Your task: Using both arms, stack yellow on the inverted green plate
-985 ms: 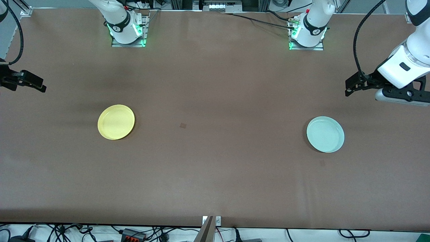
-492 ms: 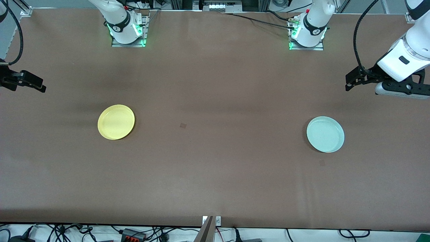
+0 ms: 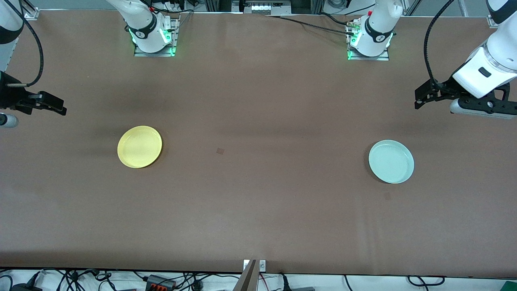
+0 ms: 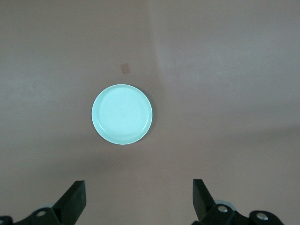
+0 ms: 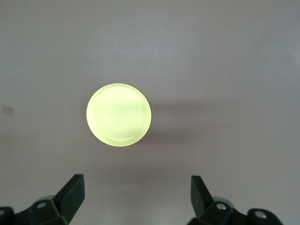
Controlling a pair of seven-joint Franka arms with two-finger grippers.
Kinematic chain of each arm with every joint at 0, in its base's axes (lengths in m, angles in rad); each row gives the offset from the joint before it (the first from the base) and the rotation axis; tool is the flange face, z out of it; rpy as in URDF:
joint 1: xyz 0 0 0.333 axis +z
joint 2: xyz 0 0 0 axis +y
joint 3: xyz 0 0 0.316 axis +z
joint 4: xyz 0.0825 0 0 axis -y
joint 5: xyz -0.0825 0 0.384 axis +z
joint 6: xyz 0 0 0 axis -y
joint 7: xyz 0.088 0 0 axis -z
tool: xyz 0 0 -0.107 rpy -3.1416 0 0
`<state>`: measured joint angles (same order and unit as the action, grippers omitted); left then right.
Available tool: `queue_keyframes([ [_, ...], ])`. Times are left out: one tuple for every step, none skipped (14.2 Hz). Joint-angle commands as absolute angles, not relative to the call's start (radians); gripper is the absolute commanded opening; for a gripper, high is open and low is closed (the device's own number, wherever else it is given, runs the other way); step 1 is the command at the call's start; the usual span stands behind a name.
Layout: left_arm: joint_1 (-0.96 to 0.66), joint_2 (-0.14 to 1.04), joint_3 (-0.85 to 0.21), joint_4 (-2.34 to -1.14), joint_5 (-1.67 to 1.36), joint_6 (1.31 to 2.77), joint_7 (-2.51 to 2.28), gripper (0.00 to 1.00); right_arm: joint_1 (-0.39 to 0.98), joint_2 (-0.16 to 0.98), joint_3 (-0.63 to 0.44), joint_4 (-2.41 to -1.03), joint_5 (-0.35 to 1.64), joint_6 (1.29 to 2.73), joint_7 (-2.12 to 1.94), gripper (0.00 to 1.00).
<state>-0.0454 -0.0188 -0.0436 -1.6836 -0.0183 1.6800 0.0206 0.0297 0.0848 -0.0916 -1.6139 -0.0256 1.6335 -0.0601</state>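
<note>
Simply round, plain yellow plate [image 3: 139, 146]

— Any writing to read here: labels, brands, numbers?

— No legible text anywhere. The yellow plate [image 3: 139, 146] and the green plate [image 3: 391, 161] are plain, and the brown table [image 3: 258, 210] carries no print.

— What about the arm bases along the top of the frame?

— Each of the two arm bases [image 3: 152, 38] has a small round emblem on its dark band, too small to make out. Nothing else bears a sign.
</note>
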Motion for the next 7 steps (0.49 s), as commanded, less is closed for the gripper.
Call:
queue_keyframes([
  [-0.043, -0.023, -0.048, -1.674, -0.021, 1.661, 0.011, 1.0, 0.04, 0.078, -0.092, -1.608, -0.035, 1.629, -0.071, 1.0],
  [-0.041, -0.021, -0.048, -1.674, -0.021, 1.661, 0.011, 1.0, 0.038, 0.078, -0.092, -1.608, -0.035, 1.629, -0.071, 1.0],
  [-0.041, -0.021, -0.046, -1.674, -0.021, 1.661, 0.011, 1.0, 0.04, 0.078, -0.092, -1.608, -0.035, 1.626, -0.071, 1.0],
  [-0.041, -0.021, -0.046, -1.672, -0.021, 1.661, 0.012, 1.0, 0.04, 0.078, -0.092, -1.608, -0.035, 1.626, -0.071, 1.0],
  [-0.041, -0.021, -0.046, -1.672, -0.021, 1.661, 0.012, 1.0, 0.04, 0.078, -0.092, -1.608, -0.035, 1.626, -0.072, 1.0],
  [-0.041, -0.021, -0.045, -1.672, -0.023, 1.661, 0.011, 1.0, 0.04, 0.078, -0.092, -1.608, -0.035, 1.626, -0.072, 1.0],
  [-0.041, -0.021, -0.043, -1.672, -0.023, 1.661, 0.011, 1.0, 0.038, 0.078, -0.092, -1.606, -0.037, 1.628, -0.072, 1.0],
])
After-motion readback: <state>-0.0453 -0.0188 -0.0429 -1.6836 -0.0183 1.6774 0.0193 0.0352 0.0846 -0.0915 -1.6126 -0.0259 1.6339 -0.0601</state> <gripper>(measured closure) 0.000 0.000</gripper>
